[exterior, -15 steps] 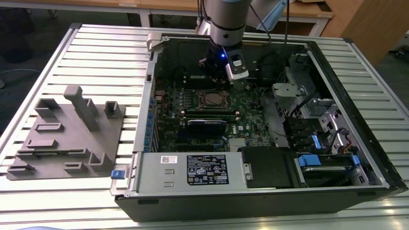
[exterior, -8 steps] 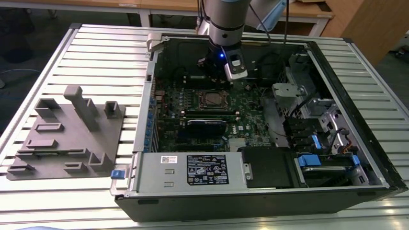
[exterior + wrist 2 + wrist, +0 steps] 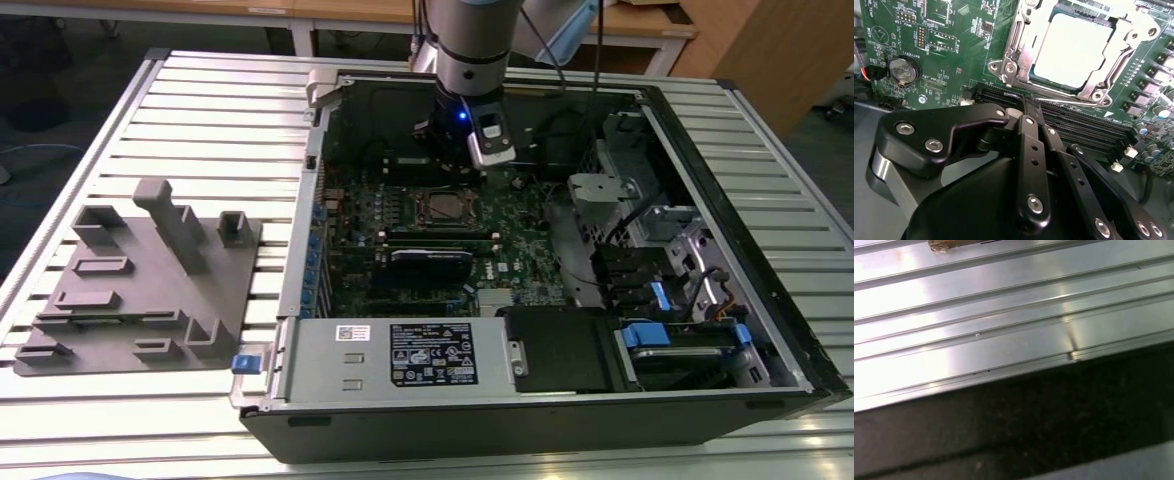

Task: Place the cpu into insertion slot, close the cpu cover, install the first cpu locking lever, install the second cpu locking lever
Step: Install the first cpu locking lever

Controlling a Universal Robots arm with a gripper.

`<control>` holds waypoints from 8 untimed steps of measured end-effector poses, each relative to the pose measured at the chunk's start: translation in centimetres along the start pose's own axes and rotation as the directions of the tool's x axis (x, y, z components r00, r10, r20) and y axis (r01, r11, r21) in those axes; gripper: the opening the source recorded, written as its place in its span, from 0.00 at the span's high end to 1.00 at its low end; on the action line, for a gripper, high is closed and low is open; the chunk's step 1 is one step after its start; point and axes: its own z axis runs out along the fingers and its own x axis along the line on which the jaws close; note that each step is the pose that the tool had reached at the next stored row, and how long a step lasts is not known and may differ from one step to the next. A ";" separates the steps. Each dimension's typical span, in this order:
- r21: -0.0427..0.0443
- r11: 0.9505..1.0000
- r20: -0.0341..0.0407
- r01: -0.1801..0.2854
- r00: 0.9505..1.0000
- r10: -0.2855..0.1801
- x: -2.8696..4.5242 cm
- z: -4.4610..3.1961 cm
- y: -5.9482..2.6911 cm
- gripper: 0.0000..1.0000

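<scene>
Ribbed metal bench up front, grey fixture block on it beside the open PC case. Deeper in, the green motherboard. The cpu sits in the insertion slot, and the cpu cover looks lowered around it. Claw is pressed together, empty, just beside the socket over the memory slots. Probably the lever stage: push with closed tips, steady, clear of the chip top. Can't tell if the levers are latched.

cpu in insertion slot | cpu cover around cpu
</scene>
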 end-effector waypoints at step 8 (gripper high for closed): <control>0.000 1.000 0.001 -0.006 1.000 0.006 0.02 0.05 0.11 0.89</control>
